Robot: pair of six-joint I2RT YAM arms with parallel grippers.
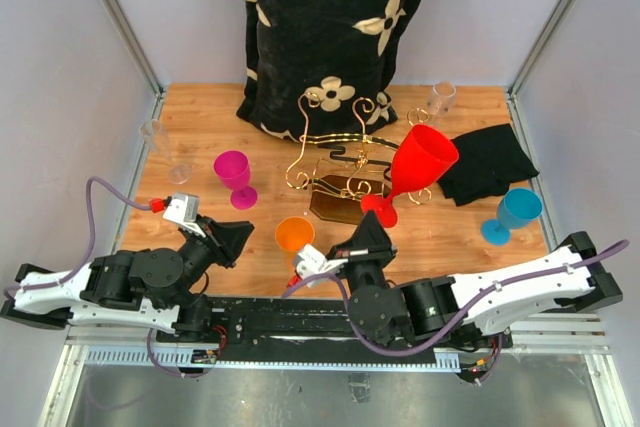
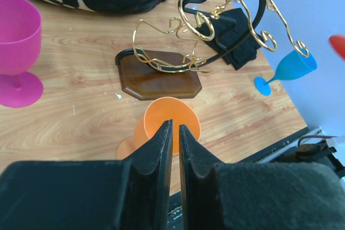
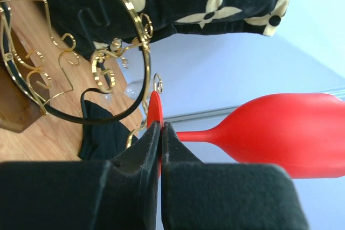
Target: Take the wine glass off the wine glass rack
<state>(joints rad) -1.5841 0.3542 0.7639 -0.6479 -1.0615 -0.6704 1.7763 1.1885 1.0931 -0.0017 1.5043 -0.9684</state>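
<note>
Right claw (image 3: 160,133) clenched edge-on across the flat foot of the red wine glass (image 3: 291,133); I judge the disc is pinched because it is the part that hooks into the wire. Stem and bowl jut sideways from my fingers, tilted, in the air, with the foot just beside a gold scroll of the wine glass rack (image 1: 335,207), contact unclear. Left claw (image 2: 175,133) nearly closed on nothing, above an orange glass (image 2: 161,109).

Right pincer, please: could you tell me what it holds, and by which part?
The right pincer clamps the red wine glass by the rim of its foot.
</note>
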